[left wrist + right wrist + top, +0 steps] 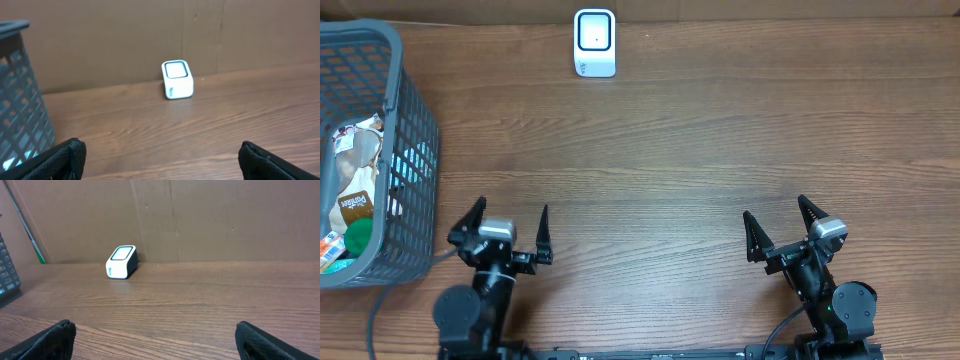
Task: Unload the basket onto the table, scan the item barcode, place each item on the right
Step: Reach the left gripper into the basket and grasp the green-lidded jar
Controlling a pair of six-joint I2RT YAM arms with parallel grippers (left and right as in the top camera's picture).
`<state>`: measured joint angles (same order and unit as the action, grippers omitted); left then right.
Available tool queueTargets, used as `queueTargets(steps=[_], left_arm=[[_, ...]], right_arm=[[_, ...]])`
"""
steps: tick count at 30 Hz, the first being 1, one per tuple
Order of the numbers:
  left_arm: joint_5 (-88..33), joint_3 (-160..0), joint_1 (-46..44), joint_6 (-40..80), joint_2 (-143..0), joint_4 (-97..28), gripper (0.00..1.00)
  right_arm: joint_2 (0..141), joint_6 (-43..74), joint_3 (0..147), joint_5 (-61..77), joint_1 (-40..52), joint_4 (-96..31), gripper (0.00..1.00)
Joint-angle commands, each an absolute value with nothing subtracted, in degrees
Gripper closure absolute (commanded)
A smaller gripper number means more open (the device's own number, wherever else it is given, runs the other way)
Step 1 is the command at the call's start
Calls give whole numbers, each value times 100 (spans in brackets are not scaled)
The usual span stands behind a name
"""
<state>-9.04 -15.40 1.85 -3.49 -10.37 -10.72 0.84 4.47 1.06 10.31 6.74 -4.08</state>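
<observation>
Both arms sat folded low at the near edge of the table (pixel 660 150) — left gripper (pixel 512 206) and right gripper (pixel 774 207) spread wide, empty, pointing forward. Packaged items (pixel 355 195) lay in the grey basket (pixel 415 150) at left; the white scanner (pixel 594 42) stood at the far edge.

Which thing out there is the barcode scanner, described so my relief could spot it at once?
Follow the brown wooden table to its far edge, at the top of the overhead view, slightly left of centre. There stands a small white rounded box with a dark-rimmed window on top. It stands alone on bare wood, well apart from the grey plastic mesh basket at the left.
</observation>
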Motion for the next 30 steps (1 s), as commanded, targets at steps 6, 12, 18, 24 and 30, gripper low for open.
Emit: queueTargets(steps=[6, 12, 18, 24, 30], left_arm=[[-1667, -4139, 169, -231, -3391, -2342, 0], [-1859, -6794, 169, -235, -5341, -4665, 0], [-2163, -9179, 167, -231, -6954, -6930, 0], [-2265, -9577, 167, -207, -7703, -7144, 0], [-2255, -9603, 237, 80, -8215, -6879, 0]], right_arm=[[16, 443, 47, 1057, 639, -377, 0], [16, 443, 47, 1057, 639, -377, 0], [16, 443, 47, 1057, 639, -377, 0], [16, 443, 47, 1057, 639, -377, 0], [16, 443, 47, 1057, 639, -377, 0]])
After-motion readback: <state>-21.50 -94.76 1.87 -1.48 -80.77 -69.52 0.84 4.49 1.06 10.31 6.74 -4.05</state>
